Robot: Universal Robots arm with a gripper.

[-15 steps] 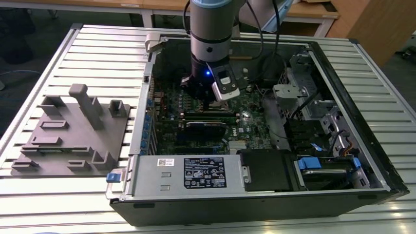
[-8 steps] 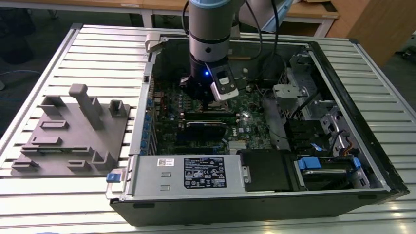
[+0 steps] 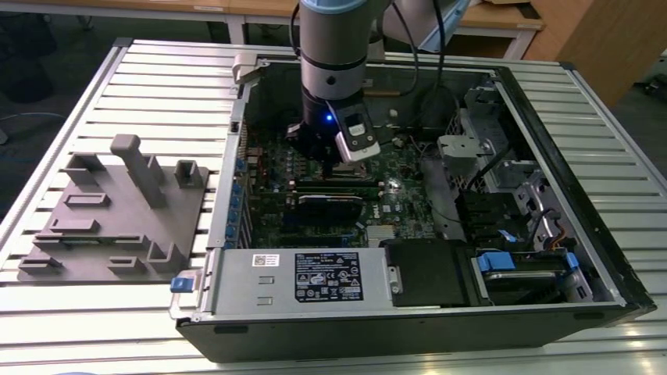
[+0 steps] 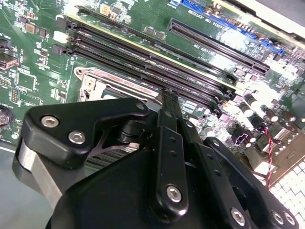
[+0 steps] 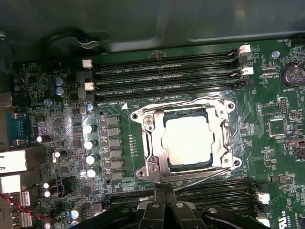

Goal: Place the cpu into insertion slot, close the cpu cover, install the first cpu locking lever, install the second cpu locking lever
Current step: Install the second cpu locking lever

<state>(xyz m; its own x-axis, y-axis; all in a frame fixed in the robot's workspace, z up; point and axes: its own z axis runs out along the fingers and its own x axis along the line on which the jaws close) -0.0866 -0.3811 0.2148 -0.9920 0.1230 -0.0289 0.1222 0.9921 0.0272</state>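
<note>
We are looking down from the first wrist view at the cpu, which is sitting flat in the insertion slot, its pale metal top showing through the square cut-out of the cpu cover; the cover is lying down over the chip. A thin wire lever is running along the socket edge nearest the claw, slightly angled rather than tucked flat. The claw is hanging just beside that edge, fingertips pressed together and pinching nothing, apart from the chip itself and over the memory slots flanking the socket. In the second wrist view we are seeing the claw from behind, tips meeting at the socket frame. In the exterior view the arm is reaching down into the open computer case on the slatted bench; a grey fixture block is lying on the bench at the exterior view's left.
</note>
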